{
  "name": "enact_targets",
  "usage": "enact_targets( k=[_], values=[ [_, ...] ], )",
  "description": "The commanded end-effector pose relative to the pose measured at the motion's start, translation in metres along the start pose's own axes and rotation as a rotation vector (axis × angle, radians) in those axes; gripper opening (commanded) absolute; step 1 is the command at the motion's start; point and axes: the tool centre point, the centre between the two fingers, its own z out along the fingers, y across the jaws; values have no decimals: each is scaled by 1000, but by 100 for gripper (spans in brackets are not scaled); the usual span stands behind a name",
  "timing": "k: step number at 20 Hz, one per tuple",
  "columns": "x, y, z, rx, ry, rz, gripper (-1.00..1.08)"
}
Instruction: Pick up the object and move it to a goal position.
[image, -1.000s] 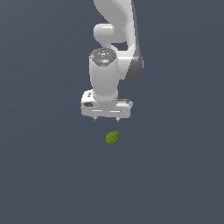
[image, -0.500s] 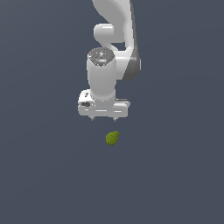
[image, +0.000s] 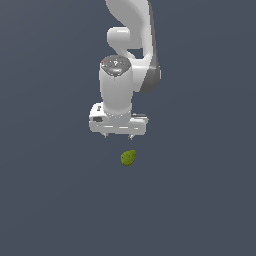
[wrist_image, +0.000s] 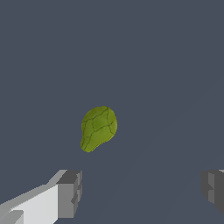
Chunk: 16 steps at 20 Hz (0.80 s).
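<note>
The object is a small yellow-green, bumpy, pear-shaped lump lying on the dark grey floor. In the exterior view my white gripper hangs just above and behind it, pointing down, with its jaws spread wide and empty. In the wrist view the object lies ahead of the two grey fingertips, apart from them and not between them.
The white arm rises from the gripper toward the top of the exterior view. A plain dark grey floor fills the rest of both views.
The gripper has shifted slightly toward the exterior view's left. The object has not moved.
</note>
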Motion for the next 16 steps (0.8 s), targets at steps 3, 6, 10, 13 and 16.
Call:
enact_targets(
  k=[3,6,10,13,16],
  values=[
    [1,-3,5,3,-2,50,100],
    [2,-6,9,6,-3,99,100],
    [4,-10,17,11,-6,183,100],
    [6,-15,24,15,-8,260,100],
    [8,-19,31,18,-11,340,100]
  ],
)
